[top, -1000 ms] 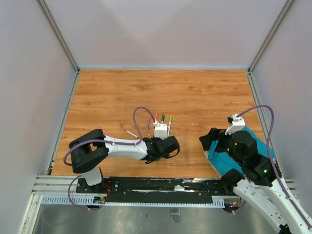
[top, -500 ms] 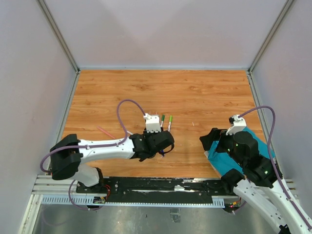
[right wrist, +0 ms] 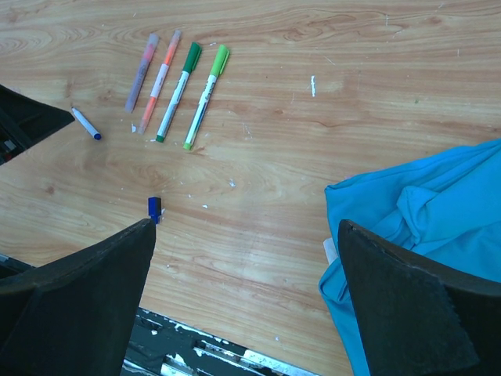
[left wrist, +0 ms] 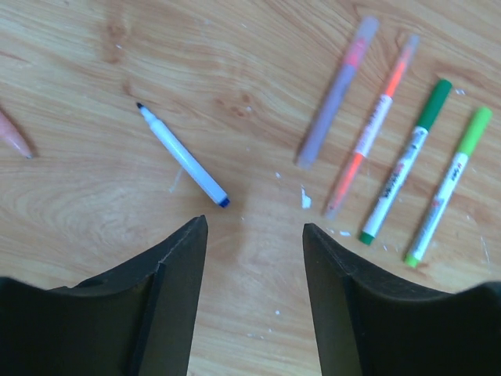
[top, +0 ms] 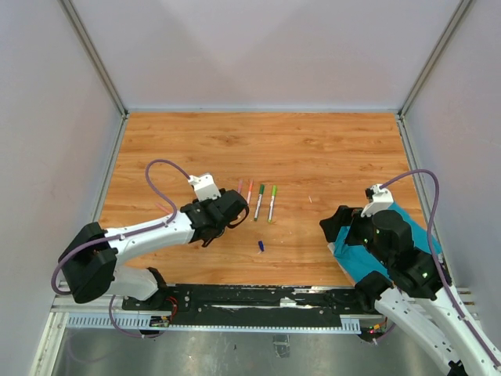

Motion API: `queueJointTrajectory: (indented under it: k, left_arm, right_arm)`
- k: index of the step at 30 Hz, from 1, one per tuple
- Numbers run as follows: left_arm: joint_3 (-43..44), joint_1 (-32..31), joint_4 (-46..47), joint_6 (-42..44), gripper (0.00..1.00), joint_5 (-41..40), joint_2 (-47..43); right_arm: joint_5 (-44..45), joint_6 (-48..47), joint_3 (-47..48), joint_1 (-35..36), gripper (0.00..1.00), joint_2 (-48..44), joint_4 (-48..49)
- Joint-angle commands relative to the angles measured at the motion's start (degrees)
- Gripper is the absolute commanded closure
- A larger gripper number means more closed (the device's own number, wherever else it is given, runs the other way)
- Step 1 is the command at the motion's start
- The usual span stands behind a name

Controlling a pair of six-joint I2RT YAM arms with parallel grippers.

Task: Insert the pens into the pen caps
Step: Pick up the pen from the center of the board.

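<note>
Four capped pens lie side by side: a pink-purple one [top: 239, 188] [left wrist: 335, 94], an orange one [top: 249, 191] [left wrist: 372, 125], a dark green one [top: 259, 201] [left wrist: 405, 160] and a light green one [top: 272, 203] [left wrist: 450, 184]. An uncapped pale pen with a dark blue end [left wrist: 182, 155] [right wrist: 84, 123] lies just ahead of my left gripper [left wrist: 254, 227] [top: 227, 215], which is open and empty. A dark blue cap [top: 261, 246] [right wrist: 154, 207] lies alone on the wood near the front. My right gripper [right wrist: 246, 227] [top: 333, 227] is open and empty beside the cloth.
A teal cloth [top: 391, 243] [right wrist: 438, 227] lies crumpled at the right under my right arm. A pink tip [left wrist: 12, 133] shows at the left edge of the left wrist view. A black rail [top: 258, 296] runs along the table's near edge.
My left arm has swung left, away from above the pens. The row of pens and the dark blue cap now show. The right arm has not moved.
</note>
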Motion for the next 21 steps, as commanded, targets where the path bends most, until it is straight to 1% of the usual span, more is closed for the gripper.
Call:
queueJointTrajectory:
  k: [1,5,7,16,21]
  left_arm:
    - [-1.0,4.5,0.7,-0.5,0.41,-0.7,-1.1]
    - [-1.4,7.9,1.6,-0.7,0.36,0.5,0.6]
    - [-1.1,8.7,2.3,-0.1,0.36,1.2,2.3]
    - [-1.2,11.1,6.4,2.0,0.37,3.8,7.6]
    - [-1.4,11.7,6.9,2.5,0.41,3.9,9.4]
  right_arm:
    - [-0.6,0.0,-0.7,-0.6,0.01,0.0,0.4]
    - [-1.0,-0.2,-0.7,-0.6,0.01,0.1,0.3]
    - [-1.1,-0.1,-1.0,-0.5,0.01,0.1,0.3]
    - [-1.7,0.1,-1.3,-0.6,0.01,0.1,0.3]
    - [-1.8,0.2,-1.3,-0.6,0.01,0.1,0.3]
